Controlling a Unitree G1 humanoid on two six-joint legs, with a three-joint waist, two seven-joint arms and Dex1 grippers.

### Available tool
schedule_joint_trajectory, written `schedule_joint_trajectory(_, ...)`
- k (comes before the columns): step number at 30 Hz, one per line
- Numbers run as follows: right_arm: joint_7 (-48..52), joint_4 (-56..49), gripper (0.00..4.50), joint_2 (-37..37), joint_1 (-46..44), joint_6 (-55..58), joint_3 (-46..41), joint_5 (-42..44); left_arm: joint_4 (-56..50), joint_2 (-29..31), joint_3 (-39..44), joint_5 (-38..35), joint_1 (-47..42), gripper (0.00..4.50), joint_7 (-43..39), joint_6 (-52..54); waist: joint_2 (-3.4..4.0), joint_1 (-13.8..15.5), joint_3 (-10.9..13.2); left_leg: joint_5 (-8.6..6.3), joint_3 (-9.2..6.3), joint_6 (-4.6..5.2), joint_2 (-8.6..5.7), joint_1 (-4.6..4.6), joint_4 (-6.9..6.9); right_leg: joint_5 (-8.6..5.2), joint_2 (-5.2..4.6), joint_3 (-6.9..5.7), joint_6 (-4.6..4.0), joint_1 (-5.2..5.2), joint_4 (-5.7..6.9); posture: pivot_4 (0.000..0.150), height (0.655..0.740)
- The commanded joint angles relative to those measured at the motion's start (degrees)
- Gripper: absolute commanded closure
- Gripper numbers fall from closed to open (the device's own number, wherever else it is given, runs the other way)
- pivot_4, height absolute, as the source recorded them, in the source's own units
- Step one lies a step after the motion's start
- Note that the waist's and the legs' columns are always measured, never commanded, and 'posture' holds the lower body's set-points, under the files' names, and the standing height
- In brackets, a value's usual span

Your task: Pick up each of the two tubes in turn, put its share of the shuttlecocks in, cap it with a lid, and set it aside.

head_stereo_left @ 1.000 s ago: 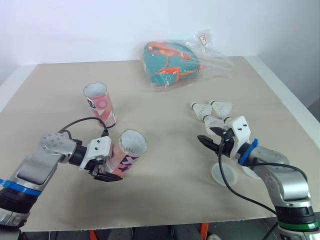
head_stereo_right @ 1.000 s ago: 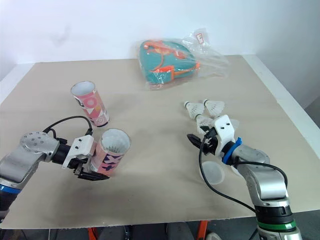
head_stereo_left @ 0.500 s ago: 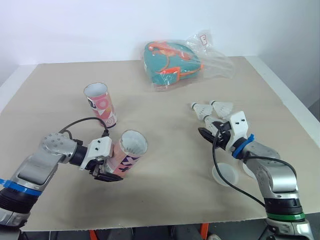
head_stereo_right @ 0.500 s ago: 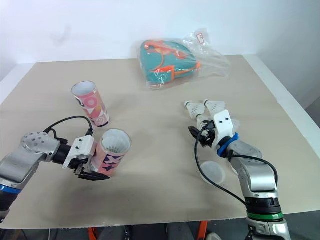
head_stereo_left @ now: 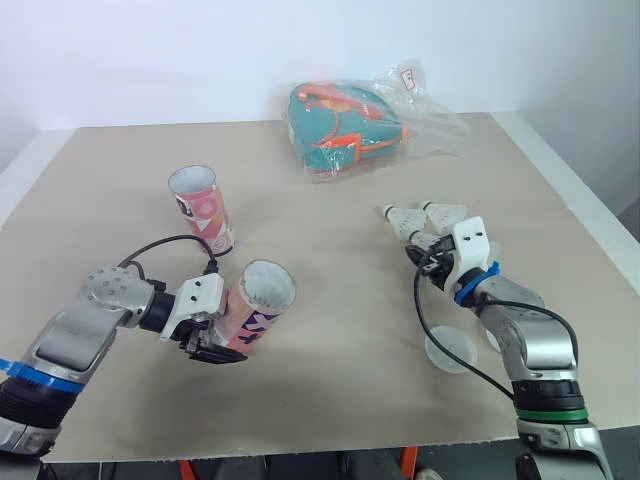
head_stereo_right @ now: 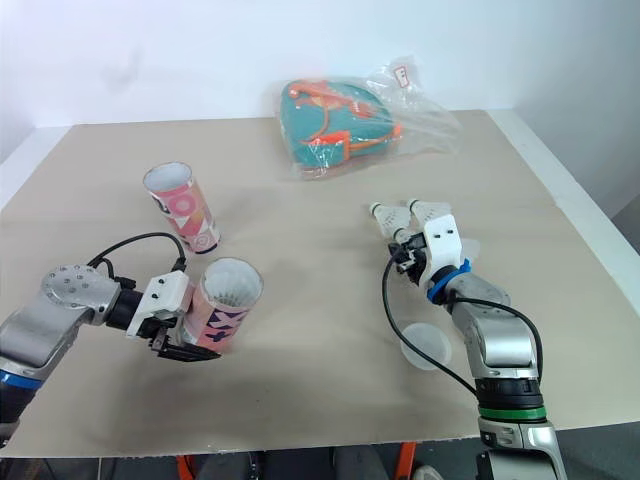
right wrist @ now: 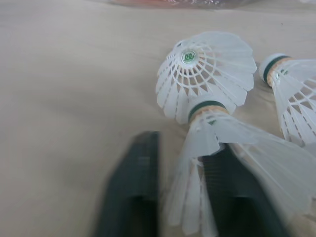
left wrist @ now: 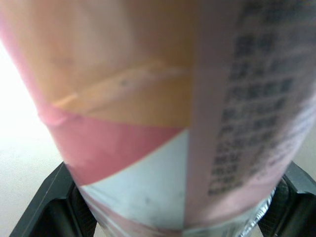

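My left gripper [head_stereo_left: 222, 342] is shut on the lower end of a pink patterned tube [head_stereo_left: 256, 306], held tilted above the table, with white feathers showing in its open mouth. The tube's printed wall [left wrist: 163, 123] sits between both black fingers. A second pink tube [head_stereo_left: 203, 208] stands upright further back on the left. My right gripper [head_stereo_left: 424, 257] is at a small cluster of white shuttlecocks [head_stereo_left: 405, 218]. Its fingers [right wrist: 131, 192] close on the feather skirt of one shuttlecock [right wrist: 219, 138]. Two more shuttlecocks [right wrist: 205, 74] lie just beyond.
Two translucent lids [head_stereo_left: 450, 350] lie on the table near my right forearm. A crinkled plastic bag with a teal and orange item [head_stereo_left: 345, 120] rests at the back centre. The table's right edge [head_stereo_left: 575, 205] runs well clear of the shuttlecocks.
My right gripper moved away from the lids to the shuttlecocks and its fingers came together on one. The left gripper and its tube stayed put.
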Motion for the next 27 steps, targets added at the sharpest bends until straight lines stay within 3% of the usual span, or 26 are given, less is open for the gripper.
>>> schedule_joint_trajectory(1,1.6,-3.3,4.47,-0.3,-0.1,-0.6,-0.2,1.2,0.0,-0.9,-3.3,0.9,1.8,0.85,0.2,1.0,0.0,0.0,0.0,0.0,0.0,0.0,0.0,0.0,0.0,0.0,0.0,0.0,0.0,0.0,0.0,0.15,0.7387)
schedule_joint_trajectory(13,12.3,-15.9,4.47,-7.2,5.4,2.0,-2.1,8.3,0.3,-1.4,-3.4,1.0,1.5,0.85,-0.1,0.9,0.0,0.1,0.0,0.0,0.0,0.0,-0.24,-0.01,0.01,-0.04,-0.26,0.0,0.12,0.05,-0.01,0.15,0.7387)
schedule_joint_trajectory(18,21.7,-26.9,4.47,-12.3,7.9,2.3,-0.9,15.6,0.4,-1.5,-3.5,1.1,1.4,0.85,-0.3,0.8,0.0,0.2,0.0,0.0,-0.03,0.0,-0.27,-0.06,0.01,-0.08,-0.3,-0.04,0.17,0.04,-0.02,0.15,0.7387)
schedule_joint_trajectory(23,25.9,-33.7,4.47,-13.6,1.3,5.5,-1.2,26.8,0.5,-1.6,-3.6,1.1,1.1,0.85,-0.5,0.9,0.0,0.2,0.0,0.01,-0.02,0.02,-0.26,-0.06,0.04,-0.07,-0.3,-0.02,0.29,0.05,-0.03,0.15,0.7387)
schedule_joint_trajectory(27,27.4,-34.2,4.47,-13.7,-4.6,7.0,0.8,31.0,0.7,-1.7,-3.8,1.2,0.7,0.85,-0.5,1.0,-0.11,0.3,0.0,0.04,-0.07,0.05,-0.24,-0.05,0.06,-0.05,-0.3,-0.11,0.28,0.09,-0.07,0.15,0.7387)
